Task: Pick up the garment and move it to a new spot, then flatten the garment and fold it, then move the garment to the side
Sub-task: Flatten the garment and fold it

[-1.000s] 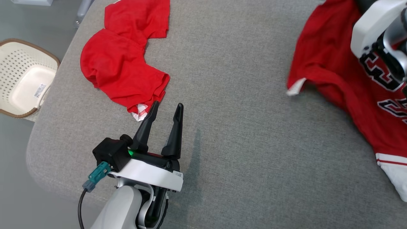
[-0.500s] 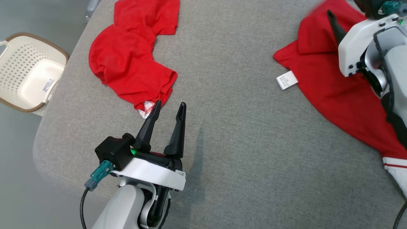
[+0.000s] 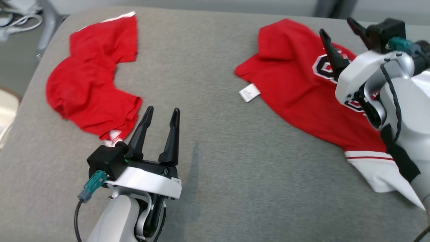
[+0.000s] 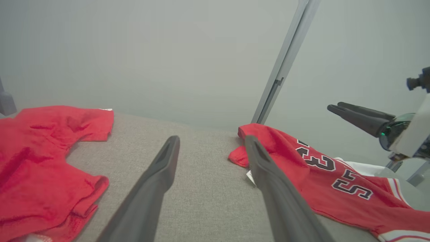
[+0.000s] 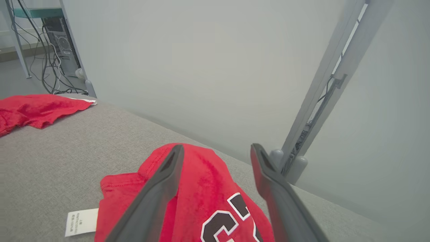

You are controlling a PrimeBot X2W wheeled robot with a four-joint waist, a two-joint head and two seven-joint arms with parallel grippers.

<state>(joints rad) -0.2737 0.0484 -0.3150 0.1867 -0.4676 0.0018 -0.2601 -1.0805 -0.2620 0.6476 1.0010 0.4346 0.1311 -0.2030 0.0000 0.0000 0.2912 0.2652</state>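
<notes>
1. Black fingers of the left tool (image 3: pixel 163 109) stand apart with nothing between them. It hovers over a bare patch of the grey table (image 3: pixel 215 188) near the front edge, left of the middle.
2. The right tool (image 3: pixel 336 25) is likewise spread and empty, held clear above the jersey toward the table's far right corner.
3. The red jersey (image 3: pixel 295 97) lies spread on the right half of the table. It runs from close to the far edge down toward the right edge, with its black-and-white lettering face up and its white-striped hem at the near end.
4. A white tag (image 3: pixel 249 92) sticks out from the jersey's left border onto the bare table.
5. A rumpled plain red shirt (image 3: pixel 87 84) lies along the table's left edge, well apart from the jersey. Its near hem is just beside the left tool's fingertips in the head view.
</notes>
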